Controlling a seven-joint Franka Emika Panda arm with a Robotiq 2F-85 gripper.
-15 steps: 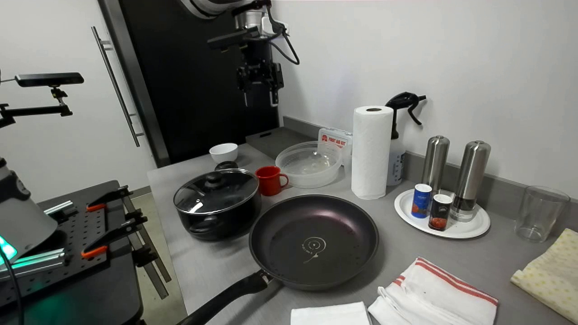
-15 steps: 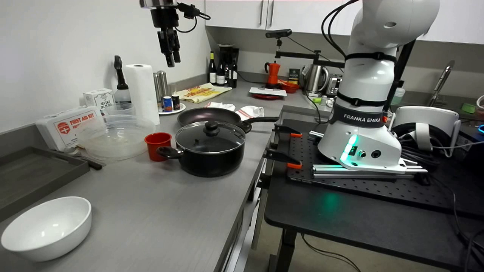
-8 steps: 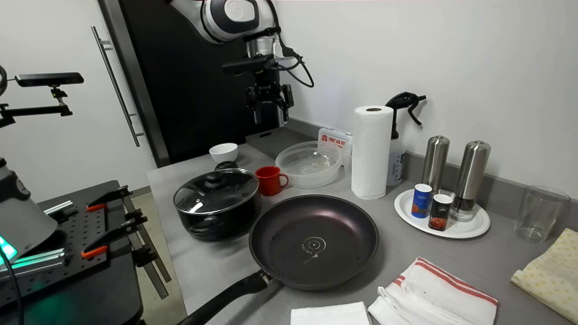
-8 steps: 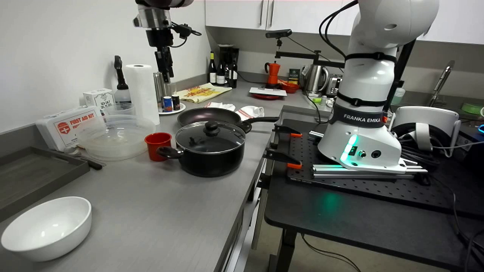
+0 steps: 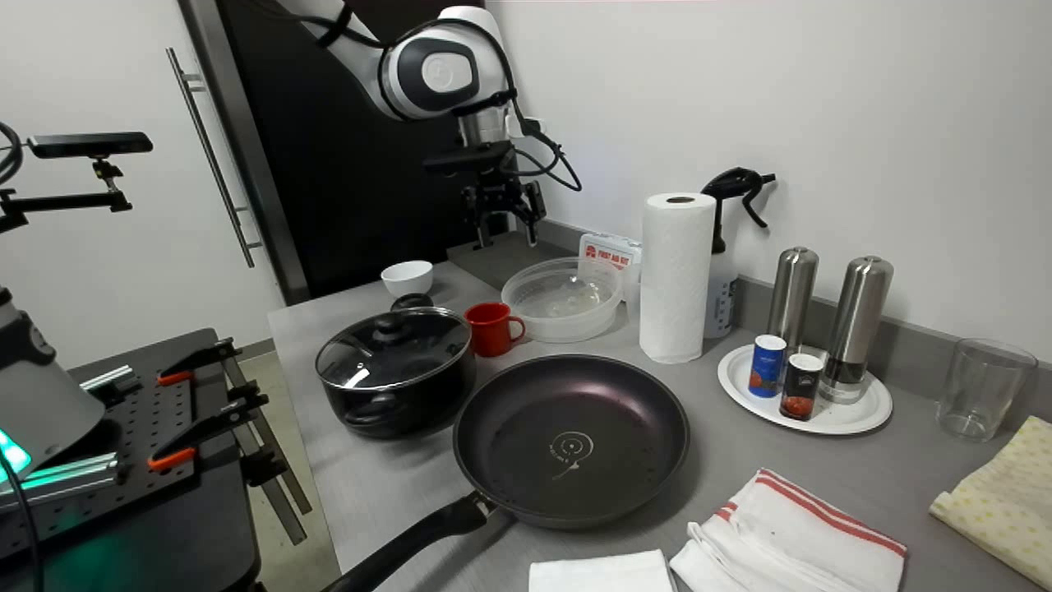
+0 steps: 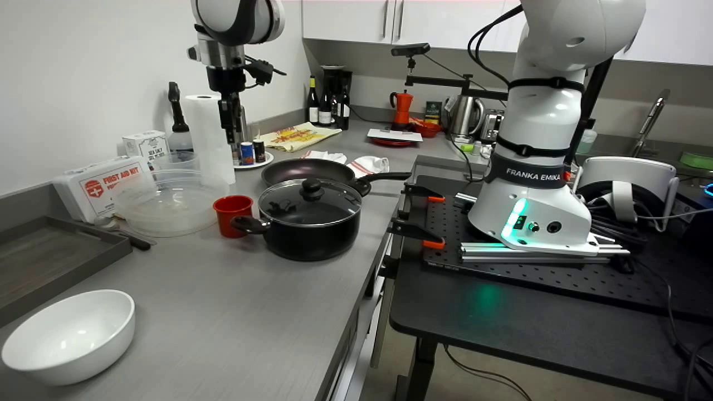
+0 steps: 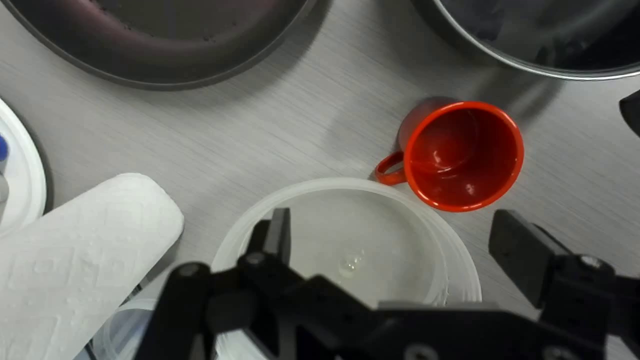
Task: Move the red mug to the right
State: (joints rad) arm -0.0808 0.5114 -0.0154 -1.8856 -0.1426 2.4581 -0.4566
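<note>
The red mug stands upright on the grey counter, also in an exterior view. It sits between the lidded black pot and a clear round plastic container. In the wrist view the mug is empty, with its handle pointing left toward the clear container's rim. My gripper is open and empty, hanging above the counter higher than the mug; it also shows in an exterior view. In the wrist view, the gripper's fingers are wide apart over the container, the mug just beyond them.
A black frying pan lies in front of the mug. A paper towel roll and a spray bottle stand near the wall. A white bowl, a grey tray and a first aid kit are also on the counter.
The arm and gripper have moved down toward the counter, and slightly toward the clear container and the mug. The gripper stays open. The mug and the other objects have not moved.
</note>
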